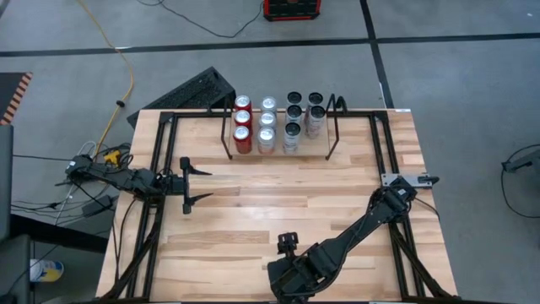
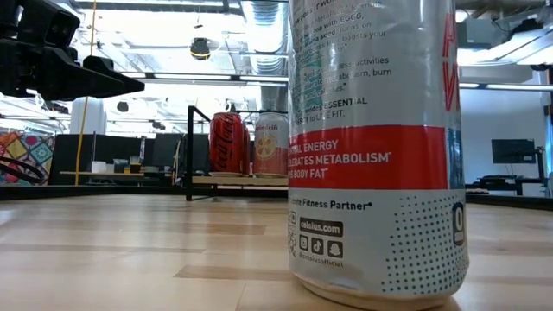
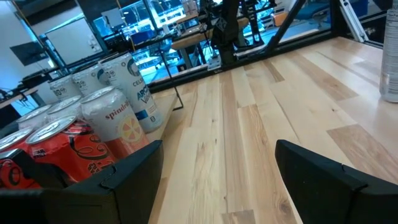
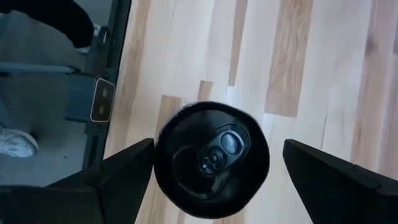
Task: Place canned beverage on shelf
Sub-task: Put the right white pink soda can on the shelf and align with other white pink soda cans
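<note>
The grasp step is in hand: the right gripper (image 4: 211, 171), fingers spread, is poised directly above a black-topped Celsius can (image 4: 211, 158) standing near the table's front edge, well apart from the shelf (image 1: 278, 127). Descent and closing are needed next. The left gripper (image 1: 187, 186), also spread, waits at the left.

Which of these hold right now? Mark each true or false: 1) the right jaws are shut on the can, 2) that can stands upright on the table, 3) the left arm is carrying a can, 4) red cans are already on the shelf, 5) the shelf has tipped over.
1) False: the right gripper is open, jaws apart on either side of the black-topped can.
2) True.
3) False: the left gripper is open and empty.
4) True: red cans stand at one end of the shelf.
5) False: it stands upright at the table's far edge.
</note>
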`<state>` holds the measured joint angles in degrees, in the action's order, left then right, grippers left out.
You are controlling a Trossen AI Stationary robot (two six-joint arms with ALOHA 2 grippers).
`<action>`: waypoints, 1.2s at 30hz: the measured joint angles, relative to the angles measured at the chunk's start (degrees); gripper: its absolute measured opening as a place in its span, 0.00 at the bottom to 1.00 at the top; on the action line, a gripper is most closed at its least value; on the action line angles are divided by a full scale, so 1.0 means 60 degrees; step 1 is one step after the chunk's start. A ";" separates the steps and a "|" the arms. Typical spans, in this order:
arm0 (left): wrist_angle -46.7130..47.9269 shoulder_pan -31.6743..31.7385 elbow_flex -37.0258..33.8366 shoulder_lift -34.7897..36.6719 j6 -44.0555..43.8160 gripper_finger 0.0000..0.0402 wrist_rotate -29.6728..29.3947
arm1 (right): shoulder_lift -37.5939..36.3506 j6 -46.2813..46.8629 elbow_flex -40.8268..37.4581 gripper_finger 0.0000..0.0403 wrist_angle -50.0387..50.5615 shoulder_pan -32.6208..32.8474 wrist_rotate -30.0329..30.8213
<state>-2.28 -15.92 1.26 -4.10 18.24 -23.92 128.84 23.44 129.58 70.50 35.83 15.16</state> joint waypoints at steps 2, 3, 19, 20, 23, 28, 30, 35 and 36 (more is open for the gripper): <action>0.0000 -0.0003 0.0001 0.0000 -0.0002 0.74 0.0000 | 0.0000 0.0000 -0.0037 0.94 -0.0002 -0.0033 -0.0010; 0.0000 -0.0002 0.0001 0.0000 -0.0002 0.74 0.0000 | 0.0000 0.0002 -0.0037 0.94 -0.0004 -0.0042 -0.0044; 0.0000 -0.0002 0.0003 0.0000 -0.0003 0.74 -0.0001 | -0.0004 0.0288 -0.0037 0.68 -0.0061 -0.0251 -0.0521; 0.0000 -0.0003 0.0001 0.0000 -0.0003 0.74 0.0000 | -0.0028 0.0240 -0.0038 0.68 -0.0016 -0.0259 -0.0487; 0.0000 0.0000 0.0000 0.0000 -0.0003 0.74 0.0000 | -0.0181 0.0113 -0.0059 0.68 0.0388 -0.0255 0.0122; 0.0000 -0.0001 0.0003 0.0000 -0.0003 0.74 -0.0004 | -0.1087 0.1110 -0.0054 0.68 0.1714 -0.0461 0.1221; 0.0000 -0.0002 0.0001 0.0002 -0.0003 0.74 -0.0002 | -0.1462 0.1576 -0.0047 0.68 0.2395 -0.0604 0.1511; 0.0000 0.0000 0.0000 0.0004 -0.0003 0.74 -0.0004 | -0.2389 0.2580 -0.0178 0.68 0.3306 -0.1189 0.1782; 0.0000 -0.0004 0.0004 0.0004 -0.0003 0.74 0.0000 | -0.2695 0.2908 -0.0296 0.68 0.3225 -0.1370 0.1672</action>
<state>-2.28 -15.94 1.28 -4.08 18.22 -23.92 112.67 40.89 127.81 89.85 27.61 25.19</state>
